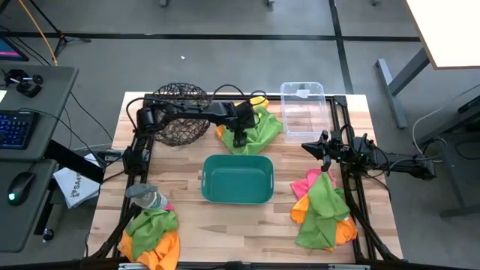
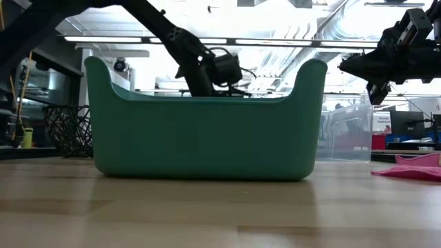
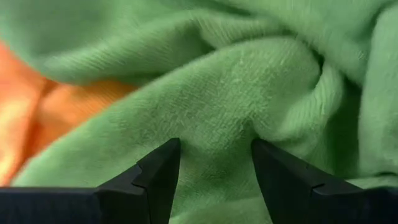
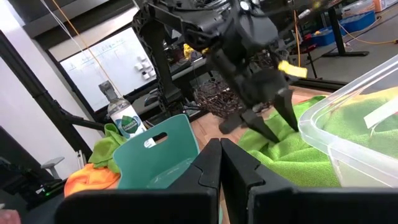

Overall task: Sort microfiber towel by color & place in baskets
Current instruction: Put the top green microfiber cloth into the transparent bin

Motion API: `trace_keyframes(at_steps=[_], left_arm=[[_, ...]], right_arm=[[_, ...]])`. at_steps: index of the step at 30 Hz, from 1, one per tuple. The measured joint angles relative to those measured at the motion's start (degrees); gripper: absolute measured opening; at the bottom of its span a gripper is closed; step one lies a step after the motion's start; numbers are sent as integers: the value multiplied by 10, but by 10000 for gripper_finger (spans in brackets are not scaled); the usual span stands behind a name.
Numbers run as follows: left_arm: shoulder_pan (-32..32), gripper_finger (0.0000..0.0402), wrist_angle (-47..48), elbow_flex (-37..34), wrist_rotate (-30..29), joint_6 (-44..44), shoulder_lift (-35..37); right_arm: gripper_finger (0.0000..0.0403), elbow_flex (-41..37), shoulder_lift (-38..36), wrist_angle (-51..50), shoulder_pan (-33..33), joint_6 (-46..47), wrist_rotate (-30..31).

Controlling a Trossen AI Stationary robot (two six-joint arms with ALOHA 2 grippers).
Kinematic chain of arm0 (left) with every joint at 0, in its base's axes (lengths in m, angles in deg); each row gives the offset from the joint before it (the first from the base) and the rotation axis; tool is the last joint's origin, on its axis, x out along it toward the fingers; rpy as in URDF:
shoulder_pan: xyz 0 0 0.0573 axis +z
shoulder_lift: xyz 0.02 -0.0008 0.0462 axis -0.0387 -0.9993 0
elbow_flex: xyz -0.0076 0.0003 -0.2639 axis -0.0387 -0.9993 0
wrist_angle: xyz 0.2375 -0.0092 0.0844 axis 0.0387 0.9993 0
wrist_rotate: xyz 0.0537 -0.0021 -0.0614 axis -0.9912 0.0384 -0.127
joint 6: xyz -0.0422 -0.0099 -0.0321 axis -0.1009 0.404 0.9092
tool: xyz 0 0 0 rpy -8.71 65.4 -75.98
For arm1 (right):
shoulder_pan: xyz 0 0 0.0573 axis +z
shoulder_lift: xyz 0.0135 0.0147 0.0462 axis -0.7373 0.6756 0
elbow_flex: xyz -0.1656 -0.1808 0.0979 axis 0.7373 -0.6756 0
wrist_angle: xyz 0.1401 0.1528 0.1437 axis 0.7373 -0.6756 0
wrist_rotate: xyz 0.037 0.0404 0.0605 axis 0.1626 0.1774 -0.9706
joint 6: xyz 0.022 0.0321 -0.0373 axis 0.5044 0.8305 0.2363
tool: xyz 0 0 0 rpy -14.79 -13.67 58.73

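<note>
Lime-green microfiber towel (image 3: 249,93) fills the left wrist view, a fold bulging between the spread fingers of the left gripper (image 3: 214,180), which presses into the pile between the round dark wire-mesh basket (image 1: 178,114) and the clear rectangular plastic bin (image 1: 303,109). An orange cloth (image 3: 25,124) lies alongside. Closing only on the green fold looks wisest. The teal rectangular plastic tub (image 1: 238,178) stands empty at centre; the right gripper (image 4: 220,163), pressed together, waits over the table's right side.

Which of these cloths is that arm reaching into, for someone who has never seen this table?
Find the teal tub mid-table. Just behind it, between the wire basket and the clear bin, lies a green towel over orange. Only this heap has the open left gripper on it.
</note>
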Motion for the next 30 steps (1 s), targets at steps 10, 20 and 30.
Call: trace_keyframes(at_steps=[10, 20, 30], left_arm=[[-22, 27, -3, -1, -17, -14, 24], [-20, 3, -44, 0, -63, -39, 188], [-27, 0, -384, 1, -19, 12, 259]], right_arm=[[0, 0, 0, 0, 0, 0, 0], [0, 0, 0, 0, 0, 0, -1], [0, 0, 0, 0, 0, 0, -1]])
